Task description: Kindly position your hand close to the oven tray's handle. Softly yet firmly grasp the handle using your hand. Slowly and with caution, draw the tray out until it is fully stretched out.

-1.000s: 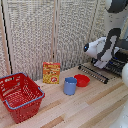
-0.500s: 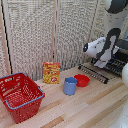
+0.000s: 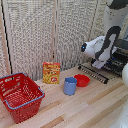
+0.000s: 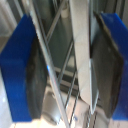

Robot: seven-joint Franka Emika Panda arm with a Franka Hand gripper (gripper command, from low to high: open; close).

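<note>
1. At the exterior view's left, a red basket [image 3: 20,96] sits on my worktop [image 3: 85,107]; through its open mesh I see nothing in it.
2. Behind it and to the right, a yellow box [image 3: 51,72] stands upright, near the slatted screen [image 3: 50,35].
3. Next comes a blue cup [image 3: 70,86], upright; its inside is hidden from this angle.
4. Just beside the cup, a red bowl [image 3: 82,80] rests low on the worktop. I cannot tell what it holds, if anything.
5. Further right, the oven tray [image 3: 102,70] lies flat, extended over the worktop from the oven [image 3: 119,59] at the exterior view's right edge. The handle [image 3: 92,73] of the oven's open door runs along the door's front edge, near the red bowl but apart from it.
6. My arm [image 3: 106,45] reaches in from the upper right, bends at a rounded white joint and angles down over the tray. The tool itself is partly hidden behind the arm in the exterior view.
7. In the wrist view my tool [image 4: 67,65] shows two blue fingers [image 4: 20,70] set apart, with the tray's thin bars and a pale strip in the gap between them. The view is blurred, so I cannot tell whether the pads are pressing on any bar or merely straddling it.
</note>
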